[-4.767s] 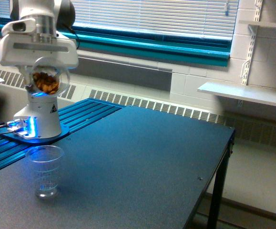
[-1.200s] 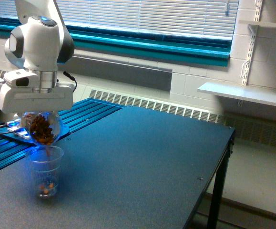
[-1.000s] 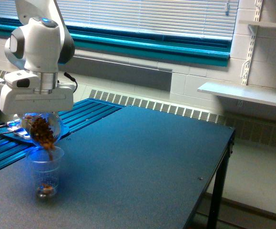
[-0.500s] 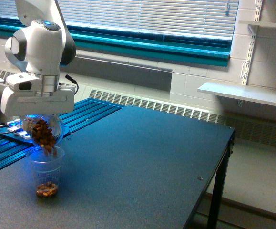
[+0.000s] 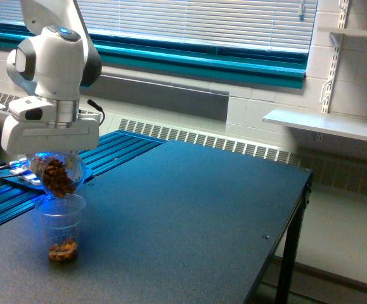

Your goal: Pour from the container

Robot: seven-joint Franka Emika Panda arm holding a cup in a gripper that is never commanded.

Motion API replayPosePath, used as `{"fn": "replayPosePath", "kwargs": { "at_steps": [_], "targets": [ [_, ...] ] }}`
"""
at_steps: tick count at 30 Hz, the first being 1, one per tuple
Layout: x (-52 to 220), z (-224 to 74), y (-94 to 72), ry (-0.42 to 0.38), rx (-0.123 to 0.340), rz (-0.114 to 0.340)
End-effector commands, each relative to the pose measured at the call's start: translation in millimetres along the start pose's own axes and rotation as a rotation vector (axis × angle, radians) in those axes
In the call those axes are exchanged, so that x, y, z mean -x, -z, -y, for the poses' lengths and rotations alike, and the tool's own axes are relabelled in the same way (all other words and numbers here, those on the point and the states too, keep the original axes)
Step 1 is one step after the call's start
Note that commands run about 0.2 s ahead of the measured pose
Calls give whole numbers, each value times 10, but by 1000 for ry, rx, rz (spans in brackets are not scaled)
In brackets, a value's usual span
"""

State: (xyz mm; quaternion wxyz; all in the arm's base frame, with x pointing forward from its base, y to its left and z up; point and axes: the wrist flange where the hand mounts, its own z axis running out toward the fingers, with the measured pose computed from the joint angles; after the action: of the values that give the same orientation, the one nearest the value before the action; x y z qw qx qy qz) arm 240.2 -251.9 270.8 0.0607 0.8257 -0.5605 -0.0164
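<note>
One view: exterior only, arm at the frame's left.
Container (image 5: 57, 177): clear rounded jar at left centre, tipped over, its lower edge just above the rim of the cup (image 5: 61, 227); brown nut-like pieces show through the wall.
End effector (image 5: 51, 152): clenched on the container from above, its white body hiding the fingers.
Handling: likely light and rigid, smooth-walled, so slippery; loose pieces shift as it tilts. A hold across the widest part, as now, looks soundest.
Cup: tapered clear plastic with printed marks, standing on the counter (image 5: 189, 215) at lower left, a shallow layer of pieces at its bottom.
Surroundings: robot base (image 5: 28, 174) behind the cup; window blinds (image 5: 202, 22) at the top; wall shelf (image 5: 326, 123) on the right, well apart.
Obstructions: none near the pour; the light cup could tip if nudged.
</note>
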Motion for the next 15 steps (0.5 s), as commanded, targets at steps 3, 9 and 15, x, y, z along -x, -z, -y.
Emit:
{"fn": "replayPosePath", "kwargs": {
  "at_steps": [3, 9, 15],
  "targets": [
    [-40, -29, 29, -16, -3, -1],
    [-45, -79, 5, -21, 12, 9],
    [-72, -100, 11, -20, 23, 4]
  ]
}}
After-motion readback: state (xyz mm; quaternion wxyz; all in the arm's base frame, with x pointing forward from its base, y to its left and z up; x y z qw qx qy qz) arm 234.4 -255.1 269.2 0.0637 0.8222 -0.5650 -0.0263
